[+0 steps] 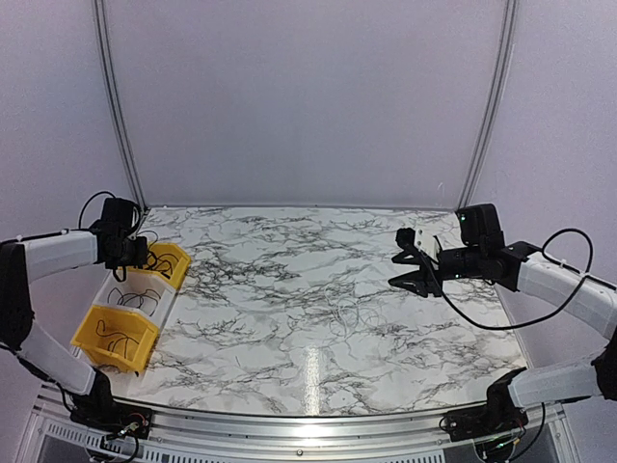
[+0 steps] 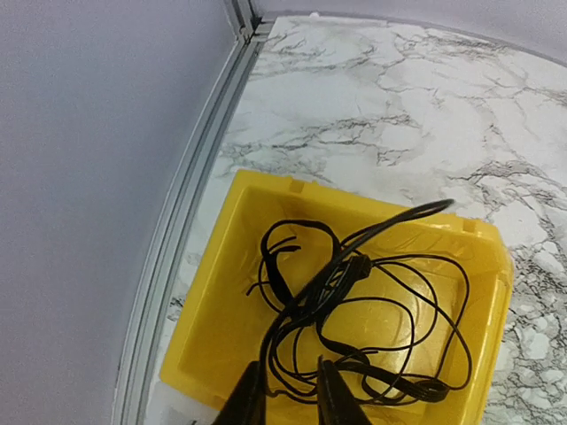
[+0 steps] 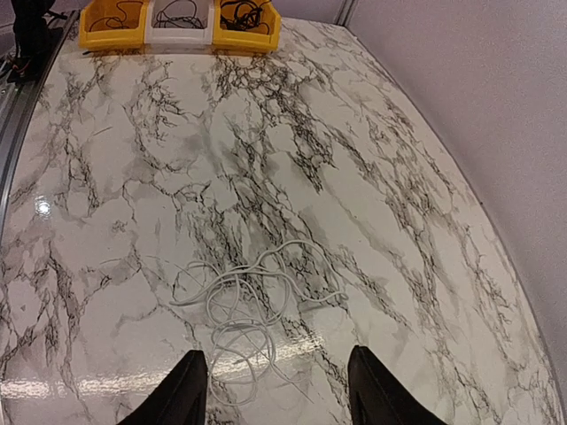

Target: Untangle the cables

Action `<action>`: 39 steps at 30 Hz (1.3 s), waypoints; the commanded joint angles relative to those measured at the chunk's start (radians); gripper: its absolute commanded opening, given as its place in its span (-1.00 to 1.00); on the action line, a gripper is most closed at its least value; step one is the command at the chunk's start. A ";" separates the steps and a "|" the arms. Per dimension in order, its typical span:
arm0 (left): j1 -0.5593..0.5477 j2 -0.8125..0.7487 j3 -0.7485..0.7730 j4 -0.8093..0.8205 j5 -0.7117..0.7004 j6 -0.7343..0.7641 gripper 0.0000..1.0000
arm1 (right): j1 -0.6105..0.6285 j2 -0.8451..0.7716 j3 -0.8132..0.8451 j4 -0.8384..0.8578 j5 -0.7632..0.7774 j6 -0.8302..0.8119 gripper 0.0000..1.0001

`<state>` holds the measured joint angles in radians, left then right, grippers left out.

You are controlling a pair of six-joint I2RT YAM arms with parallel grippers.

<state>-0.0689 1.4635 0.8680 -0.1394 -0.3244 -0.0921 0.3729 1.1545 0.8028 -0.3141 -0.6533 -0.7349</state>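
Note:
A tangle of thin black cables point(image 2: 354, 301) lies in the far yellow bin point(image 2: 221, 292), also in the top view point(image 1: 172, 260). My left gripper point(image 2: 292, 398) hovers just over the bin's near side point(image 1: 130, 255), its jaws a little apart with loose strands showing between them, gripping nothing. A pale looped cable point(image 3: 244, 301) lies on the marble table, faint in the top view point(image 1: 349, 313). My right gripper point(image 3: 279, 394) is partly open and empty, held above the table just short of that cable point(image 1: 410, 268).
Three bins stand in a row at the table's left edge: the far yellow one, a white one point(image 1: 140, 294) and a near yellow one point(image 1: 116, 336), each with black cable in it. They show at the right wrist view's top point(image 3: 182, 19). A metal rail point(image 2: 190, 212) borders the table.

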 commanded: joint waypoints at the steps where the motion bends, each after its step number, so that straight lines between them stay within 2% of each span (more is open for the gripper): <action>1: 0.006 -0.140 -0.028 -0.018 -0.037 -0.010 -0.39 | 0.009 0.003 0.029 -0.015 0.010 -0.009 0.08; 7: 0.006 -0.232 -0.067 0.012 -0.035 -0.007 -0.08 | 0.010 0.010 0.031 -0.018 0.013 -0.010 0.08; 15: 0.006 -0.143 -0.015 0.014 -0.008 -0.005 -0.04 | 0.012 0.015 0.031 -0.020 0.020 -0.012 0.08; 20: 0.028 -0.107 0.019 -0.001 -0.028 -0.023 -0.21 | 0.012 0.017 0.030 -0.021 0.023 -0.013 0.09; 26: 0.103 -0.069 0.054 -0.005 0.054 -0.064 -0.56 | 0.016 0.028 0.033 -0.023 0.024 -0.016 0.08; 31: 0.143 -0.011 0.082 -0.002 0.180 -0.096 -0.62 | 0.021 0.031 0.032 -0.025 0.033 -0.017 0.09; 32: 0.145 0.003 0.087 -0.003 0.201 -0.099 -0.67 | 0.021 0.031 0.033 -0.025 0.035 -0.017 0.08; 35: 0.147 0.016 0.082 0.002 0.231 -0.110 -1.00 | 0.024 0.030 0.033 -0.026 0.038 -0.018 0.09; 39: 0.147 0.007 0.057 0.019 0.248 -0.119 -1.00 | 0.026 0.029 0.034 -0.025 0.041 -0.021 0.08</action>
<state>0.0761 1.4799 0.9325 -0.1387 -0.1303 -0.1940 0.3889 1.1805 0.8028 -0.3241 -0.6216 -0.7395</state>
